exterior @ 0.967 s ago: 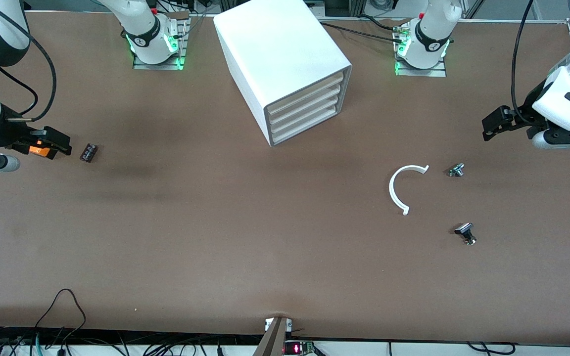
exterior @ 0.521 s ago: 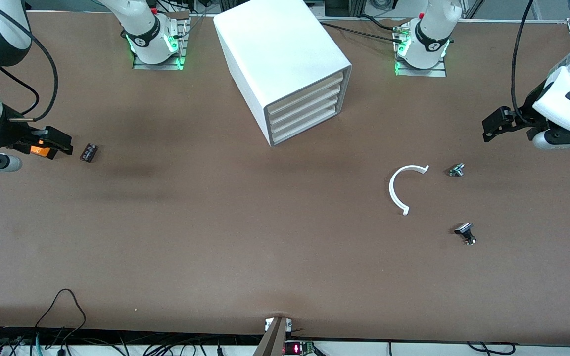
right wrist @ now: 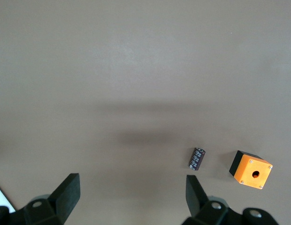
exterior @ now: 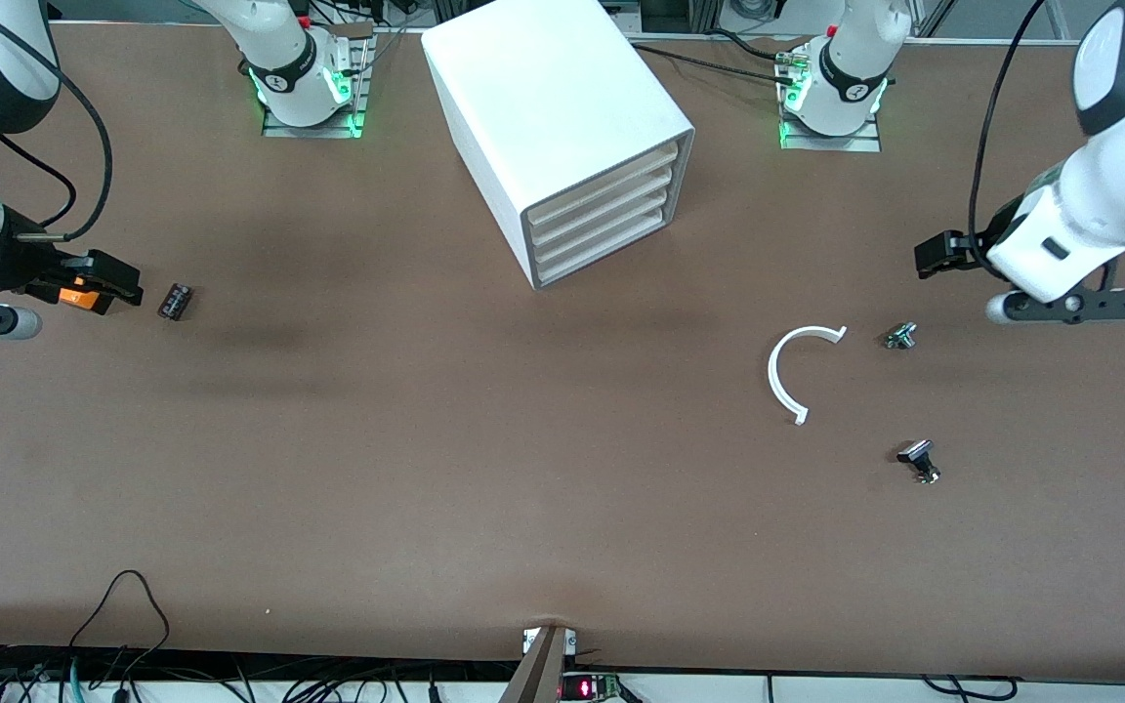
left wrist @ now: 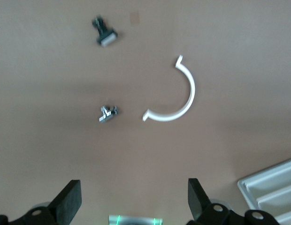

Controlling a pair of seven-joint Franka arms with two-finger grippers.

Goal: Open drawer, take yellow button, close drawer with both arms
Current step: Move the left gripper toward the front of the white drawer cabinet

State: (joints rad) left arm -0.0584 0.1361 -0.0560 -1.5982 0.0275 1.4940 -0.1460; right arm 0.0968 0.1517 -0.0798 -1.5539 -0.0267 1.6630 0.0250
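Drawers [exterior: 602,220] sit shut in the cabinet [exterior: 553,117], button unseen. Left gripper [left wrist: 134,206] hangs wide over the worktop [exterior: 426,439]; right gripper [right wrist: 131,204] waits wide. Approach squarely, I'd say.

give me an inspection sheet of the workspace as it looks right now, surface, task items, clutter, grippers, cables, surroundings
Surface: brown table, bare patches shadowed.
Job's things: cabinet, all four drawers shut, top drawer included; button: nothing seen.
Clutter: white arc, two small metal parts, black ribbed block, orange box.
Grippers: left gripper open over table near the arc; right gripper open, above the orange box.
Cables: dark loop at table's near edge.
Surroundings: arm bases lit green.
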